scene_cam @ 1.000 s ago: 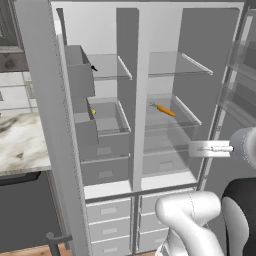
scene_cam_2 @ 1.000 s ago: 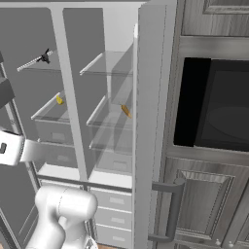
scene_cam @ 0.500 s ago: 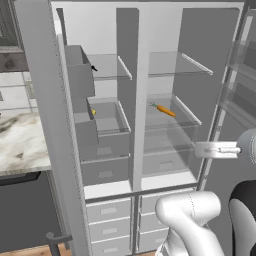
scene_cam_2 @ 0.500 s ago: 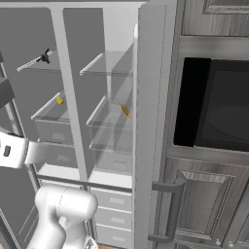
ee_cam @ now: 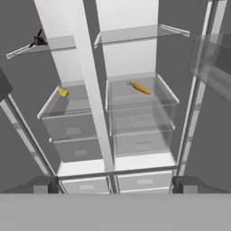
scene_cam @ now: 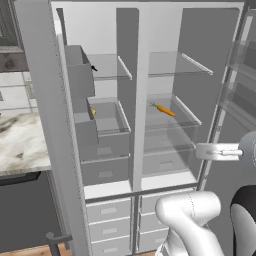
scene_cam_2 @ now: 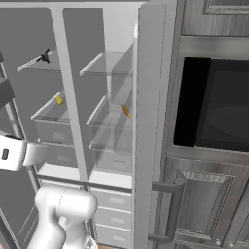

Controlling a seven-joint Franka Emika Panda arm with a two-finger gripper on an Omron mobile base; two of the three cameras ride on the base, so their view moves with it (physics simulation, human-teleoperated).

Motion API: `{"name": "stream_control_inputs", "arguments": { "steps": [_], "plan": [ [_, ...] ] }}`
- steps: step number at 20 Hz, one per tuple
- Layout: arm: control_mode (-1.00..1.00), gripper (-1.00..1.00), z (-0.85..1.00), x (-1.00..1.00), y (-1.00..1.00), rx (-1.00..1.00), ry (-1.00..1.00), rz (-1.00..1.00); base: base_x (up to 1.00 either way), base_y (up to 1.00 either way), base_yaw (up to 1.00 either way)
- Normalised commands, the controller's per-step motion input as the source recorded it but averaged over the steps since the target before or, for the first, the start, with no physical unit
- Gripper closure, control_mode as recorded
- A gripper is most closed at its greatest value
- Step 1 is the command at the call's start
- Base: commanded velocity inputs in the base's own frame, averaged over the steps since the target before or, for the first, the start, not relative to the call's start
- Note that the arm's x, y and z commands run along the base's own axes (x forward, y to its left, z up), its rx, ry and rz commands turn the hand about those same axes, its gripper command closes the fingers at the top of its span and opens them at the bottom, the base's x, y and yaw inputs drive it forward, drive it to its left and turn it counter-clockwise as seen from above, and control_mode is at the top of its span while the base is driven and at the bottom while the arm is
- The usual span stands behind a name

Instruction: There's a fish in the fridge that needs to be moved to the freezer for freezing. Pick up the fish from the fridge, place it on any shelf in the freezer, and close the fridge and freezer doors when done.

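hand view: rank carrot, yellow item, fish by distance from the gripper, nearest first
1. Carrot, middle shelf of the right compartment, closest to the gripper.
2. Yellow item, middle shelf of the left compartment, slightly farther.
3. Fish, upper left shelf, farthest.

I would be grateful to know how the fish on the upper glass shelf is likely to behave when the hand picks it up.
The fish looks small and slender, so probably light. Its thin pointed ends may let it pivot in a pinch. On the smooth glass shelf it could slide if nudged.
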Motion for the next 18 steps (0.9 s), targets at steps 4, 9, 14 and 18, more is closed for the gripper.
{"name": "stream_control_inputs", "arguments": {
  "steps": [4,9,14,18],
  "plan": [
    [1.0,-1.0,0.0,0.0,0.0,0.0,0.0,0.0,-0.57,0.03,0.0],
    [1.0,-1.0,0.0,0.0,0.0,0.0,0.0,0.0,-0.3,0.15,0.0],
    [1.0,-1.0,0.0,0.0,0.0,0.0,0.0,0.0,0.0,0.58,0.0],
    [1.0,-1.0,0.0,0.0,0.0,0.0,0.0,0.0,-0.01,0.17,0.0]
  ]
}}
